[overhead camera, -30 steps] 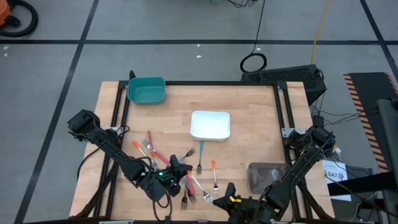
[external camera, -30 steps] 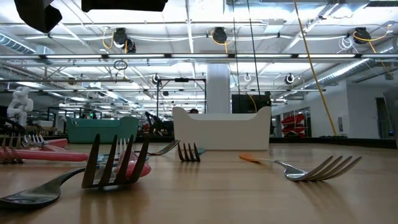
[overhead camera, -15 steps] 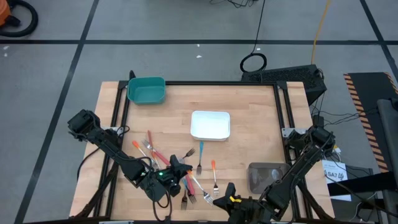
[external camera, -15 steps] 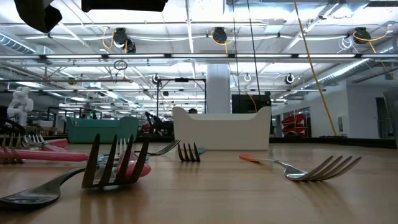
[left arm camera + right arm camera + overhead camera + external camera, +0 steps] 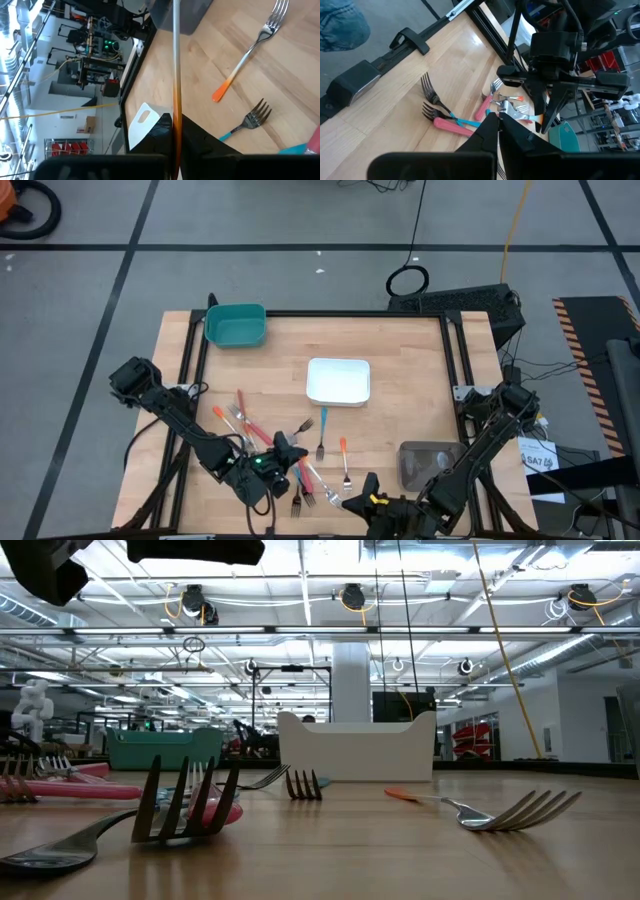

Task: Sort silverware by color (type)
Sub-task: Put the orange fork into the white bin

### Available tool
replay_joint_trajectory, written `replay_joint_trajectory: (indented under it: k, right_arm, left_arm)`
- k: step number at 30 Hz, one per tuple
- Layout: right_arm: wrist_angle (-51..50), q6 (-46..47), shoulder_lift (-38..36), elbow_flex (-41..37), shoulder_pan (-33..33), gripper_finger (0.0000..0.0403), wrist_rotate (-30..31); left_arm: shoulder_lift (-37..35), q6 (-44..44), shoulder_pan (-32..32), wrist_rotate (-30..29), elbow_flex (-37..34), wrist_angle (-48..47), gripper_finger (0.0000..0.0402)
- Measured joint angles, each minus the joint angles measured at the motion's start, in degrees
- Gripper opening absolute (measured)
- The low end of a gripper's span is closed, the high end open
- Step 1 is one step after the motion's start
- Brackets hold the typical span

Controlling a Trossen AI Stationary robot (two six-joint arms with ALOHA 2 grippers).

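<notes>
Nearest you, at the table's front edge, your right gripper (image 5: 362,483) waits with its fingers pressed together on the tine end of an orange-handled fork. Just beside it, toward the left, the closest pieces of the silverware (image 5: 303,498) lie flat on the wood: a few forks with their tines pointing at the front edge. A little farther in, your left gripper (image 5: 290,452) hangs over the thick of the pile, its fingers pinching the same orange-handled fork (image 5: 175,75) by its thin shaft. In the left wrist view that shaft runs straight out from between the fingertips, orange where they clamp it and silver farther along. The far end is clear of the table, in your right gripper. Beside this gripper, toward the right, a second orange fork (image 5: 344,463) and a blue-handled fork (image 5: 322,432) lie apart from each other, both pointing roughly front to back. To its left, the red-handled forks (image 5: 252,426) lie crossed over one another with more pieces around them. The grey tray (image 5: 425,463) sits near the front right corner, well apart from the pile. Beyond the forks, the white tray (image 5: 338,380) stands near the table's middle. Farthest off, the teal tray (image 5: 236,325) sits at the back left corner.
</notes>
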Motion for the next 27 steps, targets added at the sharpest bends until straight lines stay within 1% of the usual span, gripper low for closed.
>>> replay_joint_trajectory:
  k: [5, 9, 15, 19, 22, 25, 27]
  right_arm:
    - [0.0, 0.0, 0.0, 0.0, 0.0, 0.0, -0.1]
    - [-0.1, 5.3, 0.0, 0.0, 0.0, 0.0012, 0.3]
    - [-1.0, 11.5, 0.0, 0.0, -0.2, 0.0064, 1.0]
    - [-2.6, 16.2, 0.0, 0.0, 0.0, 0.0102, 6.5]
    - [-7.1, 21.2, -1.1, 0.0, 0.4, 0.0128, 8.7]
    - [-12.0, 27.8, -3.0, 0.0, 0.4, 0.0147, 8.7]
    - [-16.4, 32.1, -4.4, 0.0, 0.5, 0.0156, 8.6]
  left_arm:
    - [0.0, -0.4, 0.0, 0.0, 0.0, 0.0, 0.0014]
    - [-0.1, -0.5, 0.0, -0.1, 0.0, 0.2, 0.0014]
    - [-0.2, -1.5, 1.6, -0.1, 0.0, 0.9, 0.0013]
    - [-0.3, -1.9, 3.1, -0.5, 0.0, 0.9, 0.0013]
    - [-0.5, -1.9, 4.0, -0.8, 0.0, 0.9, 0.0013]
    - [-1.0, -1.6, 4.4, -1.3, 0.0, 1.0, 0.0013]
    - [-1.0, -0.9, 5.0, -2.9, 0.0, 0.9, 0.0013]
